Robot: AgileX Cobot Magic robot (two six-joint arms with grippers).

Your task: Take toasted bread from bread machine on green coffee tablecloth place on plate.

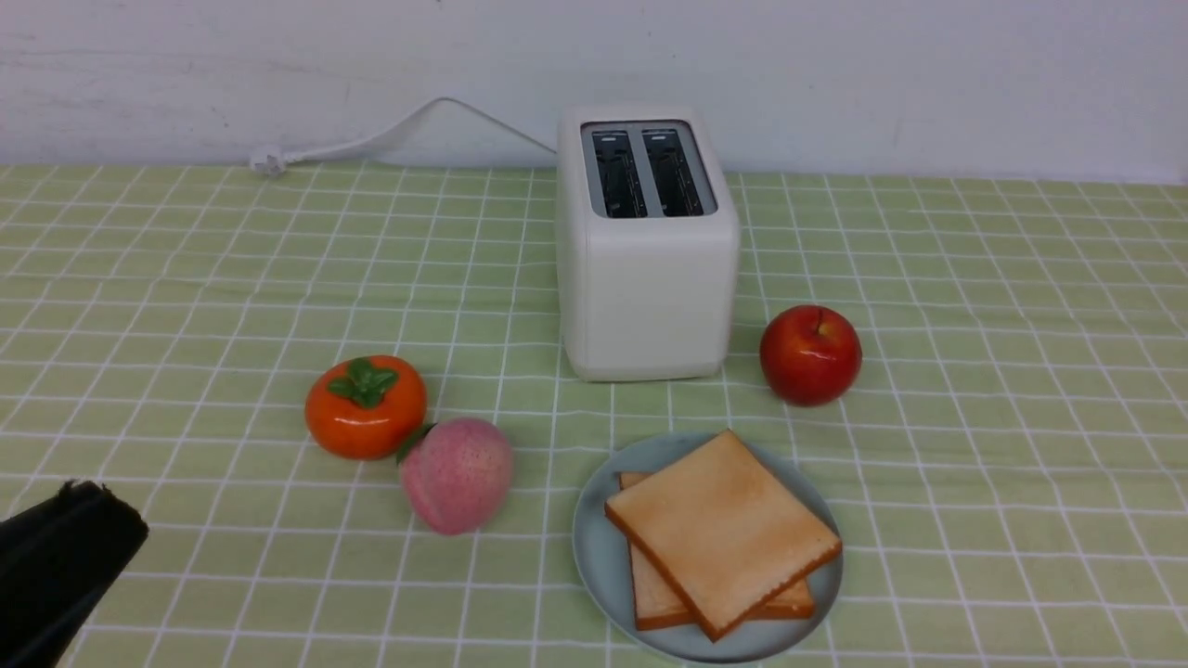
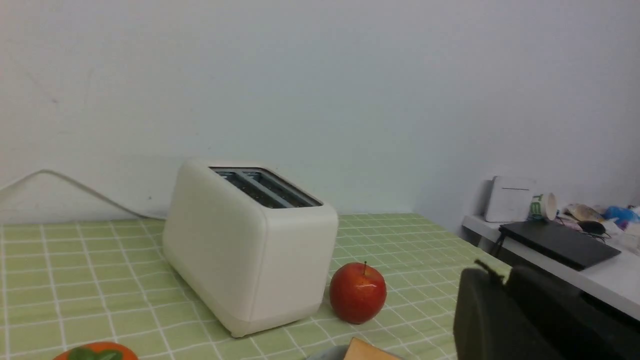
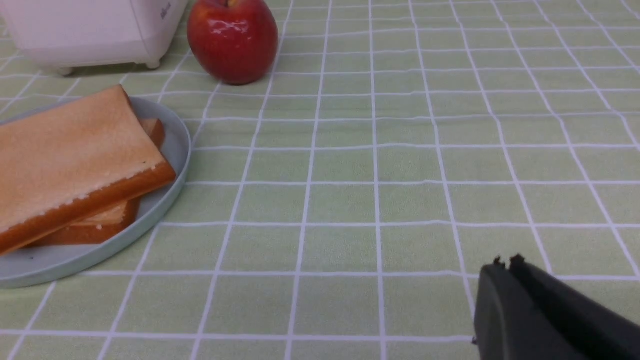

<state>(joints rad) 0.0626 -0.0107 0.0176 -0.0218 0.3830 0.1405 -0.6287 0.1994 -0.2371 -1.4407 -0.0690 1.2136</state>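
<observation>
Toasted bread (image 1: 724,529), two square golden slices with browner crusts, lies on a round blue-grey plate (image 1: 599,566) in the front view. One slice rests flat on top of the other, turned at an angle so that corners of the lower slice show beneath it. The plate sits near the robot, slightly right of centre, on a green tablecloth (image 1: 1002,417) with a grid of thin white lines. Beyond the plate stands a white toaster (image 1: 654,297), its two dark slots facing up and holding no bread. A white cord (image 1: 371,139) runs left from it along the wall (image 1: 835,83). A red apple (image 1: 810,355) is just to the right of the toaster. To the left of the plate are a pink peach (image 1: 459,475) and an orange persimmon (image 1: 365,406) with green leaves, close together. The dark tip of the left gripper (image 1: 109,513) enters at the lower left, well apart from the plate.

The left wrist view shows the toaster and apple from a low angle, with a corner of bread and part of the persimmon. The left gripper's fingers are closed together, with nothing between them.

The right wrist view shows the stacked bread on the plate, with the apple and toaster base beyond. The right gripper (image 3: 509,265) is also closed and empty, above the cloth and clear of the plate.
</observation>
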